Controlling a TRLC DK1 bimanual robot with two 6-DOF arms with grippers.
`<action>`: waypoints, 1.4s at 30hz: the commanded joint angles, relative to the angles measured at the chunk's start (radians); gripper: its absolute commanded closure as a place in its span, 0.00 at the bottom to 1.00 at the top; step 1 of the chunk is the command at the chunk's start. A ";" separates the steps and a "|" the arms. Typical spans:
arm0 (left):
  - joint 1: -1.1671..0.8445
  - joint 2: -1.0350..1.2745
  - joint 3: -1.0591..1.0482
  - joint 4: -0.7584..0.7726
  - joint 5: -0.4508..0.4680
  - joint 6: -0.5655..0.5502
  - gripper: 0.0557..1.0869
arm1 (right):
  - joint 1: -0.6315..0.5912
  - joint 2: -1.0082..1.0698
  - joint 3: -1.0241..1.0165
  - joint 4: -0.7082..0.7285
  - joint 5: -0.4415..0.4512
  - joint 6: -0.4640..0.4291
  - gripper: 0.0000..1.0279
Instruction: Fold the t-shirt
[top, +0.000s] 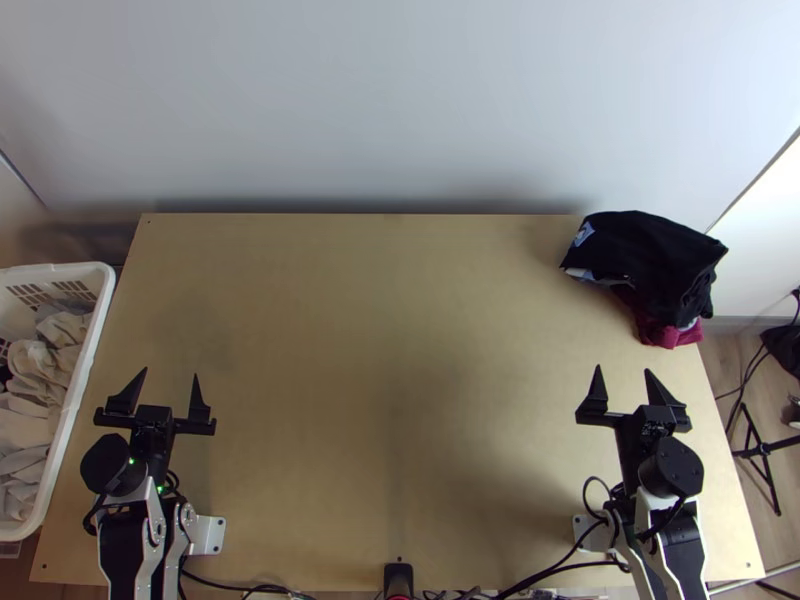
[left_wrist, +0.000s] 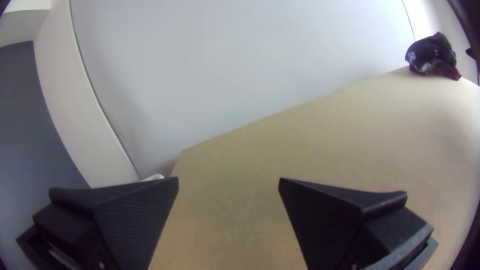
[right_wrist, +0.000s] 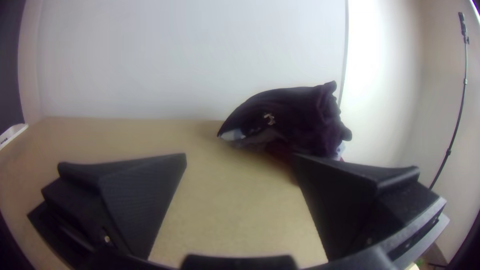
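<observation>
Both my left gripper (top: 170, 378) and right gripper (top: 624, 370) spread wide, gripping nothing. Black clothing (top: 650, 255) bunched atop dark red cloth (top: 668, 335), table's (top: 380, 330) far right corner; can't tell which piece is the t-shirt. Pale cloths (top: 35, 375) in white basket (top: 104, 290), left side.

High up, the top view looks steeply down the worktop (top: 380, 400)! Low, close, both wrist views face its far edge.

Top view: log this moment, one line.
left end effector: open, empty | right end effector: open, empty | black-maroon clothes pile: far right corner | white laundry basket: left edge
</observation>
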 joint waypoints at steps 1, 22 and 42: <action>0.000 0.000 0.000 0.000 0.000 0.000 0.05 | 0.001 0.000 0.000 0.000 0.000 0.001 0.05; 0.065 -0.001 0.003 0.009 0.048 0.031 0.05 | 0.039 -0.003 0.003 -0.075 0.005 0.458 0.05; 0.137 0.667 0.609 -0.146 -0.233 -0.362 0.05 | -0.005 0.192 0.241 0.135 0.190 -0.076 0.04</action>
